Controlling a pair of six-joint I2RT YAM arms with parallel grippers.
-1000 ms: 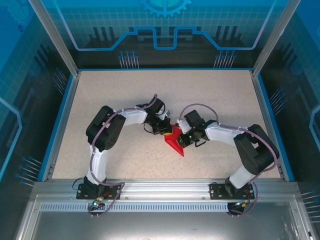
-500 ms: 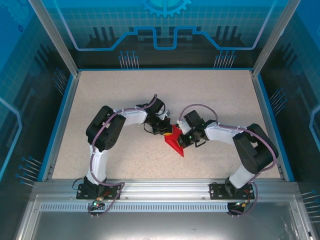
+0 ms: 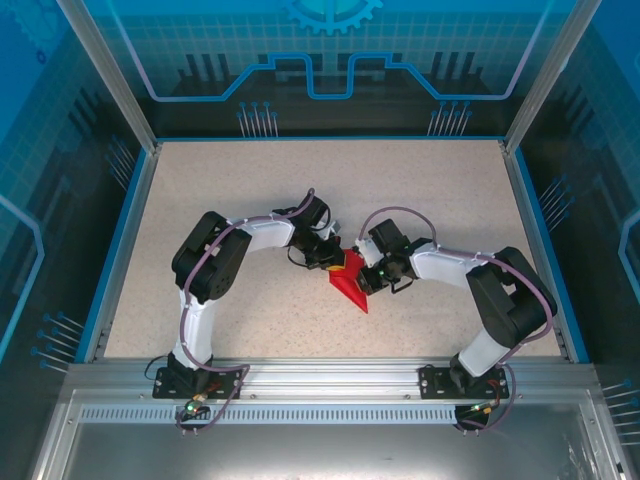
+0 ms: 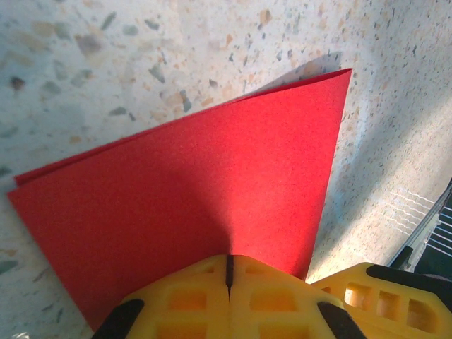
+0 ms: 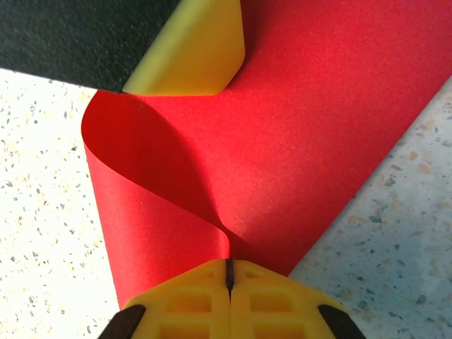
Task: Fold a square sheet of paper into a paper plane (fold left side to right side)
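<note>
You are looking into a robotics lab test cell, not a home or a shop. Two robot arms [image 3: 210,262] are bolted side by side to an aluminium rail [image 3: 330,378] at the near edge of a speckled table [image 3: 250,190]. Slotted aluminium posts [image 3: 105,75] frame the bench. Blue translucent panels [image 3: 420,50], printed with a gear and circuit-like lines, wall it in at the back and on both sides. A blue rim [image 3: 120,240] borders the tabletop. Cables [image 3: 400,211] loop along the arms, and a slotted strip [image 3: 300,412] runs across the front.
</note>
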